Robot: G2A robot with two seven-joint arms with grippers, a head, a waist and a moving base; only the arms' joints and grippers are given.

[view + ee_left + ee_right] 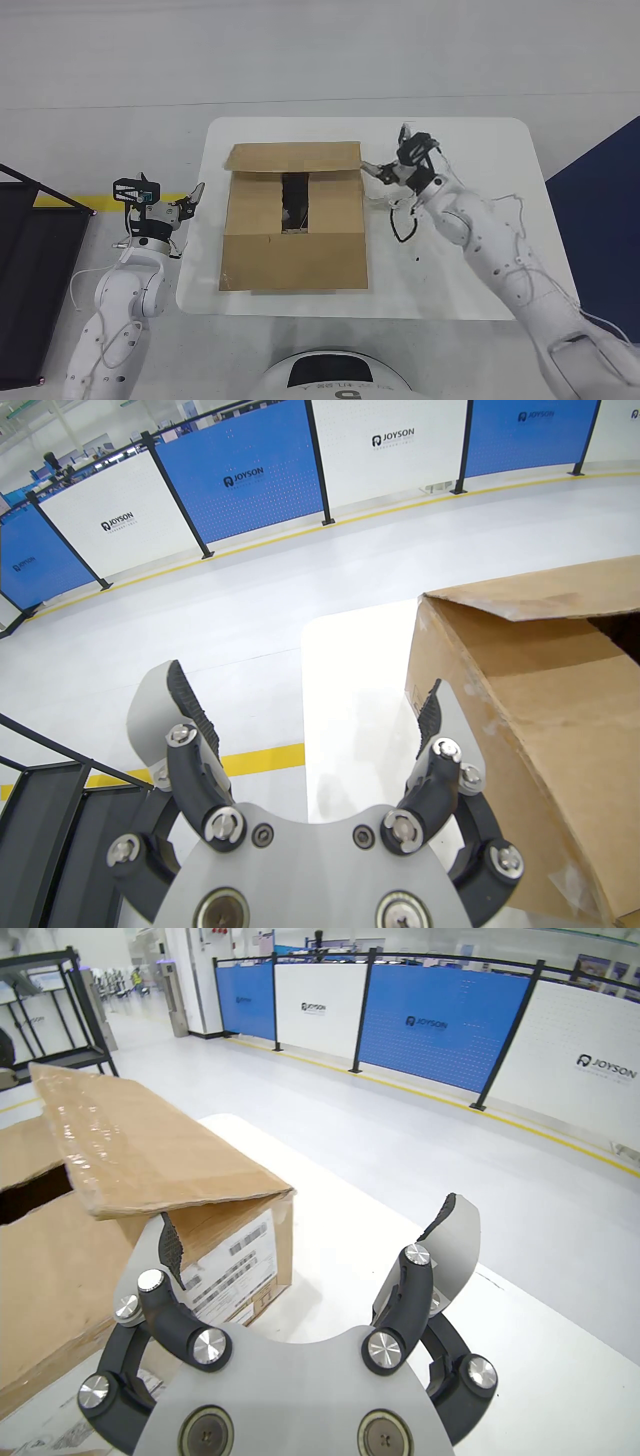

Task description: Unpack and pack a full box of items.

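Left tool (305, 675) beside part-closed box (550, 710)

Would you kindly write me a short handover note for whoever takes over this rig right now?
Left gripper: open, holding nothing, beside the left side of the cardboard box, apart from it.
Right gripper: open, holding nothing, close by the box's far right corner.
Box: on the white table; far flap partly raised, other flaps nearly shut with a dark gap between them.
Done: box partly opened at most.
Left: open the flaps fully, take the items out, then repack.
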